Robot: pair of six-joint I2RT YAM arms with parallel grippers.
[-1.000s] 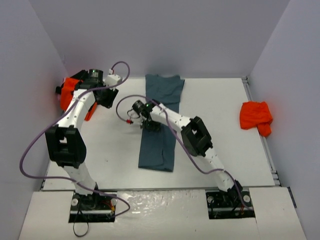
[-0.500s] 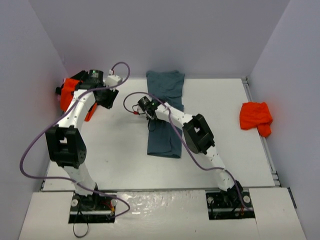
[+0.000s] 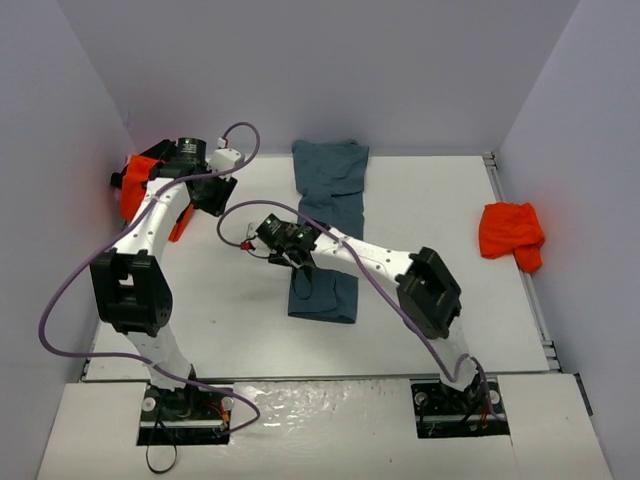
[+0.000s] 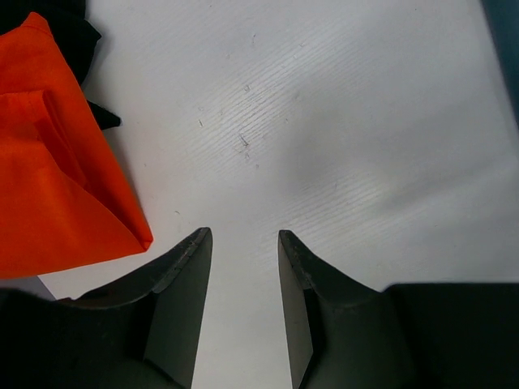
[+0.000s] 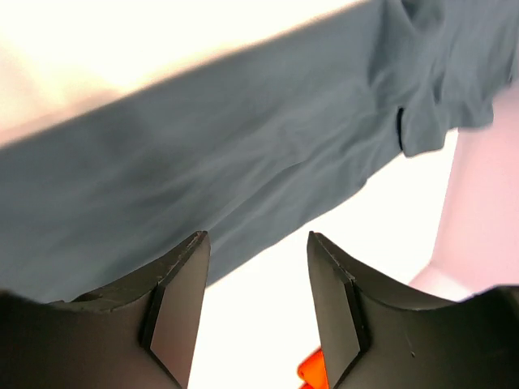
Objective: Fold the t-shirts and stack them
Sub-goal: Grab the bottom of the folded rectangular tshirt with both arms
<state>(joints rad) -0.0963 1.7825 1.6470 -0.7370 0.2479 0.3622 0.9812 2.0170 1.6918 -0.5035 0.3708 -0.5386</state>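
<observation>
- My right gripper (image 5: pixel 255 239) has its jaws parted about halfway. Nothing is between them, and I grip nothing.
- The slate-blue shirt (image 3: pixel 335 185) lies flat under and ahead of that gripper, folded into a long narrow strip.
- From above, the strip's long axis runs from the back wall toward my bases, leaning slightly left at the near end. My right gripper hangs over its left edge, close to that near end.
- In the right wrist view, the strip's edge crosses slantwise right at my fingertips, with bare table (image 4: pixel 324 121) on the near side of it.
- My left gripper (image 4: pixel 243 235) is partly open over bare table and holds nothing.
- An orange shirt (image 4: pixel 49 162) lies just to the left of my left fingers, one folded corner pointing toward them without touching.
- A bit of the black shirt (image 4: pixel 61 20) shows beyond it.
- The second orange shirt (image 3: pixel 510 232) is bunched up well off to the right of my right gripper.
</observation>
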